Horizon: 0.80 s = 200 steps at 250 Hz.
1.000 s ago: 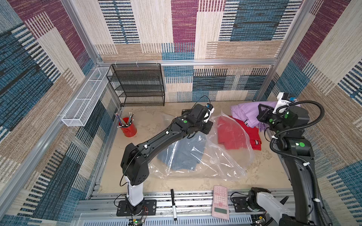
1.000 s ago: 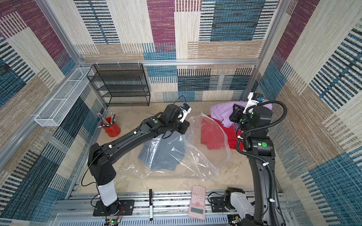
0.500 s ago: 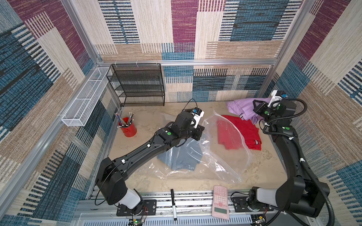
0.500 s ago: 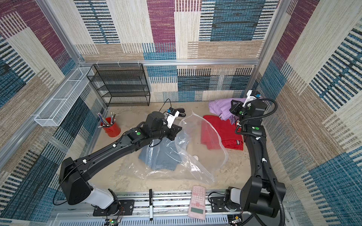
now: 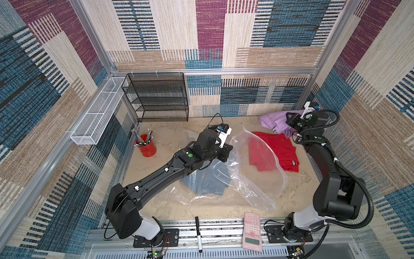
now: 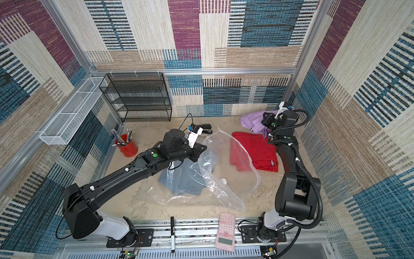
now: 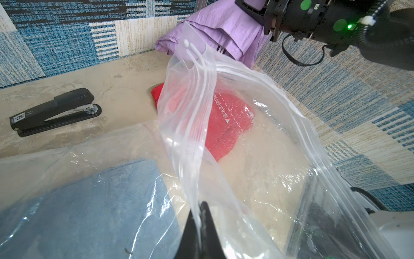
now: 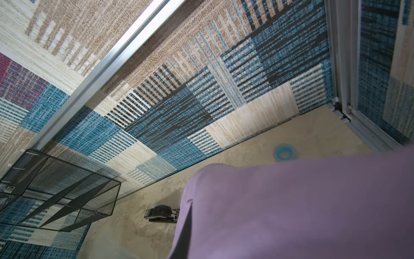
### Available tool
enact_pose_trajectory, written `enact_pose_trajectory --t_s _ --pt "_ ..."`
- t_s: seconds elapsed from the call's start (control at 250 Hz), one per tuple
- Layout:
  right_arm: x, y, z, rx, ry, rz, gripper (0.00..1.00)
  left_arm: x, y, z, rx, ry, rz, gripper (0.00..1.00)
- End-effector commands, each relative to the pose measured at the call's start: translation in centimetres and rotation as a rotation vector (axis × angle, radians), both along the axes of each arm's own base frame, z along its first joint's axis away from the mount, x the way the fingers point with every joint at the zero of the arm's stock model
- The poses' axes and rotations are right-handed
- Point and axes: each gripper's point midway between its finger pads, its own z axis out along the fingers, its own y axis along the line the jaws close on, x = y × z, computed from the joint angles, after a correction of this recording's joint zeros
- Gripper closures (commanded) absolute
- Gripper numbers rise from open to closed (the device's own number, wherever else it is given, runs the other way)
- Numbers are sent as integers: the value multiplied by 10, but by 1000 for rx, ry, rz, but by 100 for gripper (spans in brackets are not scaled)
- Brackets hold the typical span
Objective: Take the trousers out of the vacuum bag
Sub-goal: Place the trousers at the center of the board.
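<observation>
Clear crinkly vacuum bag pulled back by left gripper; bright red folded trousers further uncovered. Lilac folded trousers carried rearward.

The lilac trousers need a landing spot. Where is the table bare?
Bare: the patch before the mesh rack, between the red pencil cup and the stapler; the front strip between the vacuum bag and the rail. Crowded: centre and right, under the bag, the denim trousers and the red trousers.
</observation>
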Motion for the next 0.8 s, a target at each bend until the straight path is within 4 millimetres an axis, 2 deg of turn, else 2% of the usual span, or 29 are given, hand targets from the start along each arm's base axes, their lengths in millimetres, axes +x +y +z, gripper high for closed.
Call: enact_pose_trajectory --t_s 0.0,0.16,0.368,0.644,0.796 --pt "9 2 5 -6 -67 25 100 1 -2 12 -27 -21 -4 100" --pt "2 9 -40 56 -13 42 100 1 -3 11 -28 -18 -10 100" --pt "-22 37 -92 183 70 110 100 3 -6 10 -22 -13 -13 100" --pt "-52 71 -115 371 175 180 100 4 -9 10 -16 -10 -17 100" --pt "-74 83 -135 478 234 193 93 5 -10 9 -16 -9 -23 100"
